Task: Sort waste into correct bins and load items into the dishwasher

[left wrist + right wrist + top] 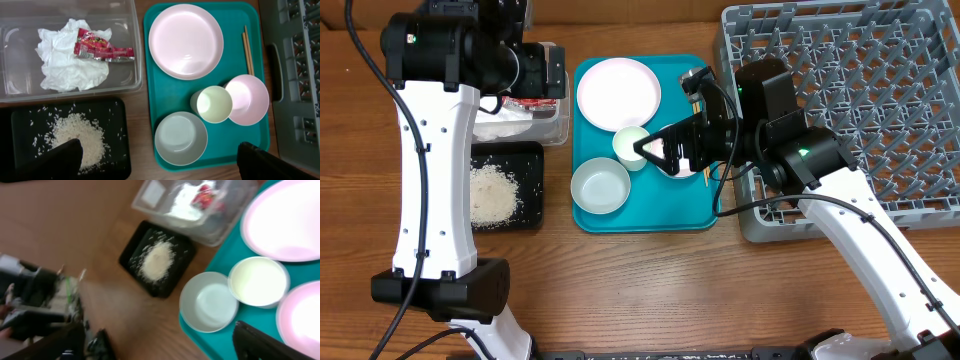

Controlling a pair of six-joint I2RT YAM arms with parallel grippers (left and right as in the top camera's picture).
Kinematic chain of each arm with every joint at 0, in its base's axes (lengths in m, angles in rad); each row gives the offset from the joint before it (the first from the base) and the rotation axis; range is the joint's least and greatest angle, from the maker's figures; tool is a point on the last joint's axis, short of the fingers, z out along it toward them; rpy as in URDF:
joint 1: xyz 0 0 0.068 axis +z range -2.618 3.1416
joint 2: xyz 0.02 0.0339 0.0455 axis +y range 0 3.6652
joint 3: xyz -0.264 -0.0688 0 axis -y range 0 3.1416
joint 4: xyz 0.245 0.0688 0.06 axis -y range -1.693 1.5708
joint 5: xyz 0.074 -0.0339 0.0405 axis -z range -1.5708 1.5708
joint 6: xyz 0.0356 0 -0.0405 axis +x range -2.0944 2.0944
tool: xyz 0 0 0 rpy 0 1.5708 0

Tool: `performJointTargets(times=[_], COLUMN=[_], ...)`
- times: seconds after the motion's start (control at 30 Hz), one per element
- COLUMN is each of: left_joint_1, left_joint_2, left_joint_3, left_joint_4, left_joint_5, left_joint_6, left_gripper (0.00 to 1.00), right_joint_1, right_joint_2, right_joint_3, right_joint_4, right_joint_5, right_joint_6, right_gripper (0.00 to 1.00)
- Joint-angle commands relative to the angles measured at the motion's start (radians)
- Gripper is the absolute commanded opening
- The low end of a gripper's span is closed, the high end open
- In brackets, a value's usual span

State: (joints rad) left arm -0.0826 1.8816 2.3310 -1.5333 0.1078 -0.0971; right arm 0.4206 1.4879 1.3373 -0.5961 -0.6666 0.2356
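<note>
White bowl at seven o'clock on the tray likely handles rigid, light and slippery; pinch its rim. Left hand and right hand are spread, empty.

Rice heaped in black tray, clear tub behind (napkin, red wrapper inside), cup beside bowl on teal tray

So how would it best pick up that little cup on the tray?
Probably by the rim, from straight above: the cup stands upright, mouth open, so one finger can go inside and one outside. Take the side facing the plate; a bowl crowds its other side.
</note>
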Motion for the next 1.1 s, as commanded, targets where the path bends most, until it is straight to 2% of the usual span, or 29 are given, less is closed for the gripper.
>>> performJointTargets(times=[0.0, 0.1, 0.17, 0.7, 0.9, 1.07], left_joint_1=[0.006, 0.002, -0.012, -0.172, -0.204, -0.224], left_joint_2=[0.003, 0.005, 0.014, 0.4, 0.492, 0.534], left_joint_3=[0.012, 0.011, 0.008, 0.001, 0.001, 0.001], left_joint_4=[-0.003, 0.003, 0.008, 0.022, 0.024, 0.015], left_joint_5=[-0.005, 0.005, 0.016, 0.085, 0.104, 0.1], left_joint_6=[0.018, 0.004, 0.021, 0.076, 0.077, 0.076], left_gripper=[1.0, 1.0, 1.0, 0.87, 0.77, 0.61], right_joint_1=[0.003, 0.014, 0.016, 0.016, 0.016, 0.016], right_joint_2=[0.0, 0.013, 0.018, 0.018, 0.018, 0.018], right_joint_3=[0.014, 0.01, 0.01, 0.01, 0.01, 0.01], right_joint_4=[-0.001, -0.022, -0.027, -0.053, -0.057, -0.069], right_joint_5=[0.238, 0.439, 0.495, 0.51, 0.51, 0.525], right_joint_6=[0.152, 0.268, 0.297, 0.292, 0.292, 0.292], right_gripper=[0.9, 0.87, 0.87, 0.87, 0.87, 0.88])
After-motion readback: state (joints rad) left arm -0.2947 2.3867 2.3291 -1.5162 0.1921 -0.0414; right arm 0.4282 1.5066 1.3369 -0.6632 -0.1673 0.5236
